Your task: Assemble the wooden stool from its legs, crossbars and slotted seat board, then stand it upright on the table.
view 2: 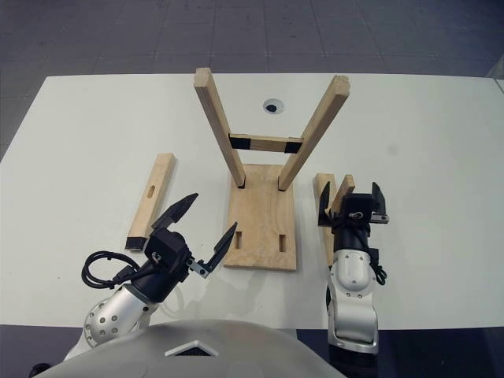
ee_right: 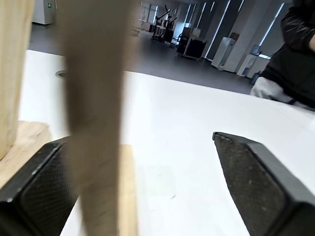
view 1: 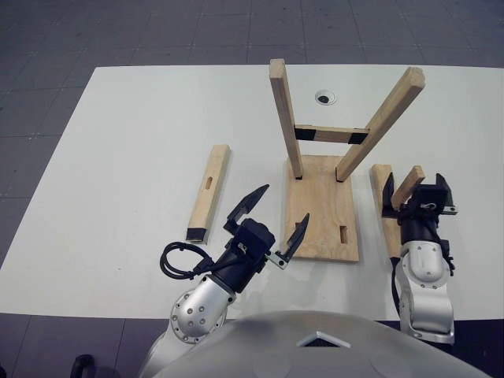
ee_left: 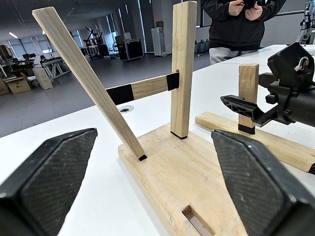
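Note:
The slotted seat board (view 1: pixel 323 213) lies flat mid-table. Two legs (view 1: pixel 285 118) (view 1: pixel 382 122) stand slanted in its far slots, joined by a black-tipped crossbar (view 1: pixel 331 134). A loose leg (view 1: pixel 209 191) lies to the board's left. A further leg (view 1: pixel 383 213) lies to its right, with a short crossbar (view 1: pixel 408 187) standing upright on it. My right gripper (view 1: pixel 416 193) is open, its fingers either side of that short crossbar (ee_right: pixel 96 123). My left gripper (view 1: pixel 283 206) hangs open over the board's near left edge, holding nothing, and faces the standing legs (ee_left: pixel 182 69).
The white table (view 1: pixel 118 173) has a round cable hole (view 1: pixel 324 97) behind the stool parts. A black cable loop (view 1: pixel 177 264) hangs by my left wrist near the front edge. Wide bare table lies to the left.

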{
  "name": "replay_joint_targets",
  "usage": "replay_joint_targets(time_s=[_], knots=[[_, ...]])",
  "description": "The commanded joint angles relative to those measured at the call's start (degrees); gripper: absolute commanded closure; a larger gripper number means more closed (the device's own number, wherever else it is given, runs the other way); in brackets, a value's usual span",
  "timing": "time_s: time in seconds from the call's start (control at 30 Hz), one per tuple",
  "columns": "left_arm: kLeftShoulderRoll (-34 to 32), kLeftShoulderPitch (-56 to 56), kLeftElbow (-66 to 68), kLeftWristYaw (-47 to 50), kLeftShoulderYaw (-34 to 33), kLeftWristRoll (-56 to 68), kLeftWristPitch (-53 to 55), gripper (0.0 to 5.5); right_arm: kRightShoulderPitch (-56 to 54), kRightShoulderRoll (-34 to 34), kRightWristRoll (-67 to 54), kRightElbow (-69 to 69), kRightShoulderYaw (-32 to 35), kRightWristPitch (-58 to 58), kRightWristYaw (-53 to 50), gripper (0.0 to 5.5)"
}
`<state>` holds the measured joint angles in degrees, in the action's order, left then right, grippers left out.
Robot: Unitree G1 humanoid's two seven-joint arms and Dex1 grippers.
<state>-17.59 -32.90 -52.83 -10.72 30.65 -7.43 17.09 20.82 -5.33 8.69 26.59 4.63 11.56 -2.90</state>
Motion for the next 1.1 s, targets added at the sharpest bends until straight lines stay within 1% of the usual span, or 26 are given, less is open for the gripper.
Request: replay_joint_targets(time_s=[0.03,0.07,0.13,0.27,0.4,0.5,0.63,0.8,1.1], knots=[[0.28,0.08,-0.5,0.16,0.62,-0.19,0.05,1.21,-0.37,-0.06,-0.43,2.23,0.5,1.93,0.66,1.13],[0.24,0.15,-0.49,0.07,0.53,-0.11,0.06,1.21,-0.13,0.13,-0.79,3.34,0.47,2.5,0.96,1.13],[0.2,0.23,-0.44,-0.01,0.4,-0.04,0.08,1.21,0.45,0.78,-2.83,9.71,0.24,5.1,2.24,1.13],[0.34,0.23,-0.2,0.12,0.56,-0.18,-0.07,1.21,-0.69,0.98,-6.63,22.75,-0.3,12.83,4.08,1.84],[0.64,0.23,0.11,0.38,0.98,-0.45,-0.23,1.21,-3.29,1.02,-8.67,28.18,0.23,19.73,4.19,2.62],[0.94,0.22,0.31,0.63,1.25,-0.68,-0.33,1.21,-7.47,1.09,-10.53,27.96,1.78,23.96,3.98,3.3],[1.13,0.25,0.39,0.71,1.37,-0.78,-0.47,1.21,-13.13,0.88,-12.11,22.51,3.54,27.16,3.58,4.12],[1.13,0.23,0.31,0.68,1.37,-0.88,-0.44,1.21,-16.6,-0.01,-11.76,17.41,2.67,28.79,3.56,5.1],[1.04,0.21,0.29,0.53,1.48,-0.89,-0.3,1.21,-20.29,-0.82,-10.56,20.82,1.28,32.69,2.28,5.1]])
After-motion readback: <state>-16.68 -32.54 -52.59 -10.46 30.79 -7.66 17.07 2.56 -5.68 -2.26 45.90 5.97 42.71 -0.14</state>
